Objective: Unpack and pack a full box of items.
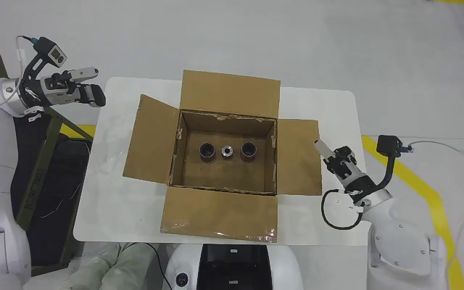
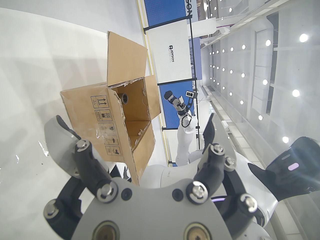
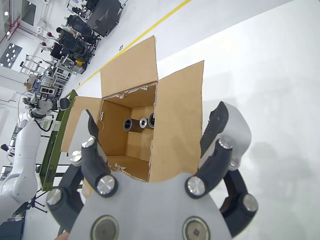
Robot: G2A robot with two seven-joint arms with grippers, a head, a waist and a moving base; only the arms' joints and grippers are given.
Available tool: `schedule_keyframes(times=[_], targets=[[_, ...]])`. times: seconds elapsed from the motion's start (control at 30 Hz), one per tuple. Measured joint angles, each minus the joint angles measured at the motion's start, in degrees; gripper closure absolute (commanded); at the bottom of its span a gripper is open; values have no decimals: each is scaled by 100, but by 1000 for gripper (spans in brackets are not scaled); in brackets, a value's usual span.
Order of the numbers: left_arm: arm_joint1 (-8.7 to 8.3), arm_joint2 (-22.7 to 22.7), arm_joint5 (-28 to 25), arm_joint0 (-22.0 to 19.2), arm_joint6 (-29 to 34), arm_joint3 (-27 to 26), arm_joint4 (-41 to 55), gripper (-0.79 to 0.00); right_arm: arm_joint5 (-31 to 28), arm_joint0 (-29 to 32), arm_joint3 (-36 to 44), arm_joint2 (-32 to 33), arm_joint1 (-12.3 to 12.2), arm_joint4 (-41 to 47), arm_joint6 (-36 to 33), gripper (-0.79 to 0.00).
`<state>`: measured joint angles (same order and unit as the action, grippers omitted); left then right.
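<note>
I see the box open in the middle of the table, with three tubes in a row inside. My left gripper and right gripper hang past the side flaps, fingers apart.

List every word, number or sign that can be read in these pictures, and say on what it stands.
Cardboard box side: a column of printed handling pictograms, topmost two upward arrows; captions too small to read.
White panel and blue banner behind: brand lettering only, not quoted here.
</note>
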<state>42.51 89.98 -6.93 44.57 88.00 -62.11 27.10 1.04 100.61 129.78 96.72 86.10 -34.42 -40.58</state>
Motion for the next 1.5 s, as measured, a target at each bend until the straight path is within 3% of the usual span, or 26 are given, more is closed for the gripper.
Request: schedule_keyframes(times=[0.17, 0.33, 0.93, 1.5], targets=[[0, 0, 0, 0, 0, 0, 0, -785, 306, -15, -184, 106, -30, 583, -140, -785], [0, 0, 0, 0, 0, 0, 0, -785, 790, -106, -448, 493, -65, 1860, -363, -785], [0, 0, 0, 0, 0, 0, 0, -785, 1014, -343, -1162, 503, -263, 2236, -819, -785], [0, 0, 0, 0, 0, 0, 0, -785, 943, -388, -633, 617, -470, 3448, -1773, -785]])
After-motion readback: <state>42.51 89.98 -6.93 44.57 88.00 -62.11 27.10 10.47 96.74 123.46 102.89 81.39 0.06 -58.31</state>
